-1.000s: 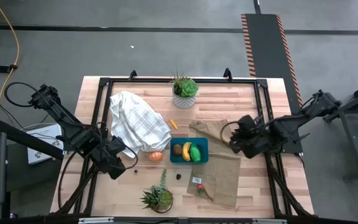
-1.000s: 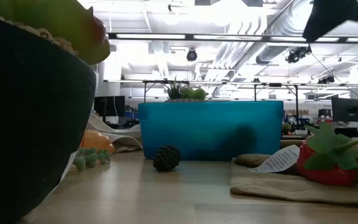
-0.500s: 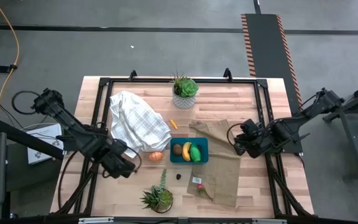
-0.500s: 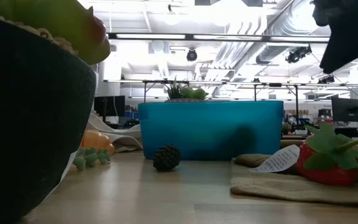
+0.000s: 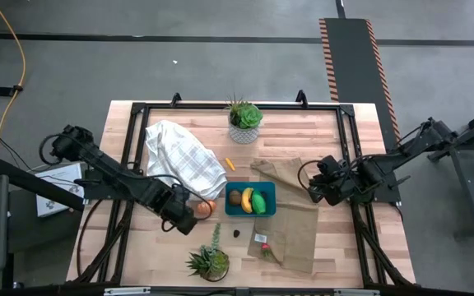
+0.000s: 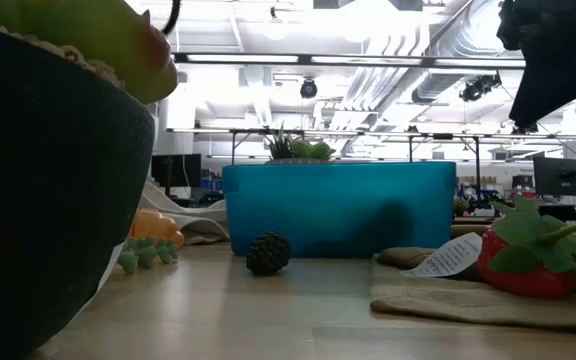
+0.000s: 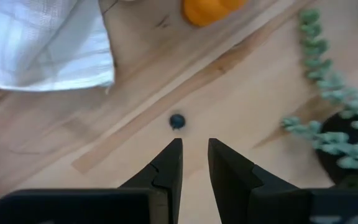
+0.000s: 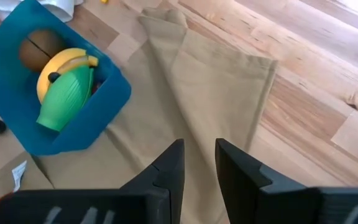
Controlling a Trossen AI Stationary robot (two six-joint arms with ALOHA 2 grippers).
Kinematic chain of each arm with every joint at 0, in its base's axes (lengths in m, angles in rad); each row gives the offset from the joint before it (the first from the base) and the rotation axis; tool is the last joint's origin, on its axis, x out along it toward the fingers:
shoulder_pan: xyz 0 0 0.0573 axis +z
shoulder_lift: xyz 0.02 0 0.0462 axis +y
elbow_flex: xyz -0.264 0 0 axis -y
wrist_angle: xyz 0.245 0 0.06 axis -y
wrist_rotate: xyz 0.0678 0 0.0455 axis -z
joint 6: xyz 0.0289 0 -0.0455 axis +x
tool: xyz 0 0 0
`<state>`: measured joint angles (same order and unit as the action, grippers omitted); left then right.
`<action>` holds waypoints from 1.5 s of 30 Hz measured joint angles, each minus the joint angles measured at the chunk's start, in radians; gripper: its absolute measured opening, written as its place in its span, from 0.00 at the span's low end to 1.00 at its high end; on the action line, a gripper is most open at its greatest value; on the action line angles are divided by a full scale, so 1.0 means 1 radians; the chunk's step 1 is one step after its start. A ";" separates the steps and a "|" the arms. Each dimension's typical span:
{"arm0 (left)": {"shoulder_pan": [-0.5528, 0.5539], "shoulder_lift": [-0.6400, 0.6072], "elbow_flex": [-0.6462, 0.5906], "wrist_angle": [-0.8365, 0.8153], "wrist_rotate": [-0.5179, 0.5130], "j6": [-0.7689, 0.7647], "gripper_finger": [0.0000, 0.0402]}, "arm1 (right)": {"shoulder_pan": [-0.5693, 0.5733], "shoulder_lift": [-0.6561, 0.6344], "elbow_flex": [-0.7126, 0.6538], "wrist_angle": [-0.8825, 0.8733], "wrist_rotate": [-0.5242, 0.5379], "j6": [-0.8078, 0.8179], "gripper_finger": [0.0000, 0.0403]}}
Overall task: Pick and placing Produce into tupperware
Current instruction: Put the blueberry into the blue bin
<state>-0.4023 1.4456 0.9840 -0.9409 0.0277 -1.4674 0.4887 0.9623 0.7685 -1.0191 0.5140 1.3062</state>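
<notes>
The teal tupperware (image 5: 250,200) stands mid-table with one end on the tan cloth. It holds a brown round piece (image 5: 234,197), a yellow banana (image 5: 247,200) and a bright green piece (image 5: 259,201); all three also show in the right wrist view (image 8: 67,81). An orange piece (image 5: 207,207) lies on the wood left of the tupperware, and a small orange piece (image 5: 230,164) lies farther back. My left gripper (image 5: 179,213) hovers just left of the orange piece, part open and empty (image 7: 194,149). My right gripper (image 5: 313,190) hovers over the tan cloth, part open and empty (image 8: 199,152).
A white cloth (image 5: 183,160) lies at the back left and a tan cloth (image 5: 290,214) to the right. Potted plants stand at the far edge (image 5: 243,119) and the near edge (image 5: 208,261). A dark ball (image 6: 268,253) and a strawberry (image 6: 528,262) lie near the tupperware's front.
My left gripper has gone toward the table's right edge, from near the left frame rail to just beside the orange piece. My right arm has shifted slightly. The produce and the tupperware have stayed in place.
</notes>
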 joint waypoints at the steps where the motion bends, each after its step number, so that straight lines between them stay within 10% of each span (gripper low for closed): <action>1: 0.000 0.010 0.000 -0.005 0.001 0.005 0.16 | -0.003 0.000 0.000 0.000 -0.004 -0.005 0.20; 19: -0.004 0.126 0.000 0.024 0.036 -0.039 0.38 | -0.007 -0.001 0.000 0.006 -0.082 -0.148 0.20; 45: -0.013 0.165 -0.087 0.142 0.077 -0.029 0.32 | -0.007 -0.009 0.001 0.015 -0.106 -0.160 0.20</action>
<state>-0.4152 1.6105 0.8973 -0.7994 0.1047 -1.4965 0.4820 0.9533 0.7692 -1.0037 0.4080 1.1466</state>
